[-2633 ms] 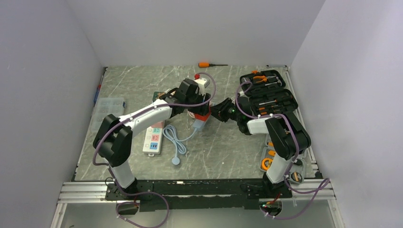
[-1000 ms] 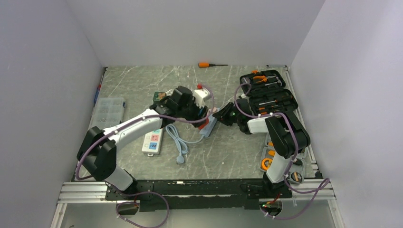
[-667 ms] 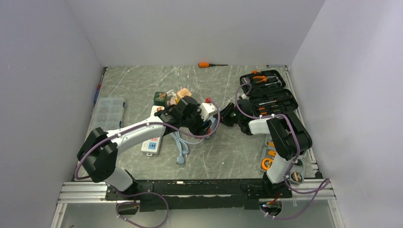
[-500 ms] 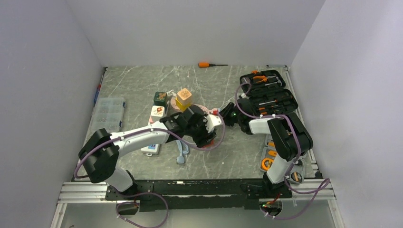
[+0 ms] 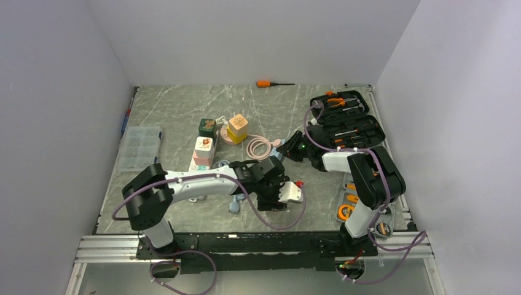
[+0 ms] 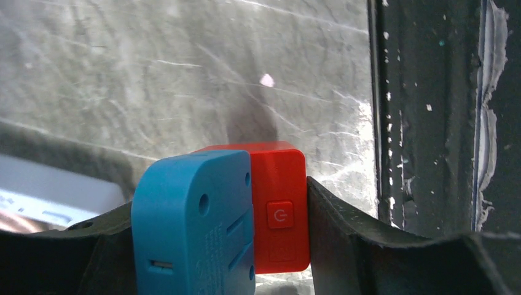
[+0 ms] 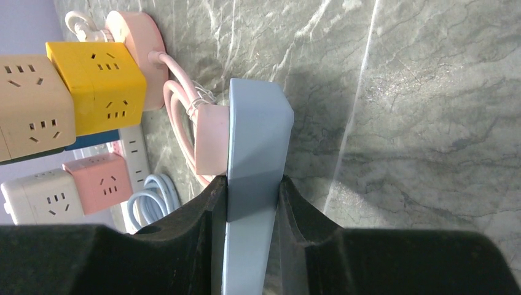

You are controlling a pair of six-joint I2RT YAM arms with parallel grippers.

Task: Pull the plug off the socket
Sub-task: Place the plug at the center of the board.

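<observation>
Two grips: left end effector (image 6: 220, 236) clamps red-and-blue plastic plug block (image 6: 191, 221) across flat sides; right end effector (image 7: 252, 203) pinches pale-blue slab (image 7: 258, 129). Likely rigid, light, slick.

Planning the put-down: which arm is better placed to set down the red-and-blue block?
Left. The left end effector grips the block low over the table; the right end effector is clamped on a pale blue piece.

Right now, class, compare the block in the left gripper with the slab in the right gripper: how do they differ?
The block is two-toned, blue and red; the slab is pale blue. The block is chunky, with a power button; the slab is thin and flat. Both are clamped: block in the left gripper, slab in the right gripper.
</observation>
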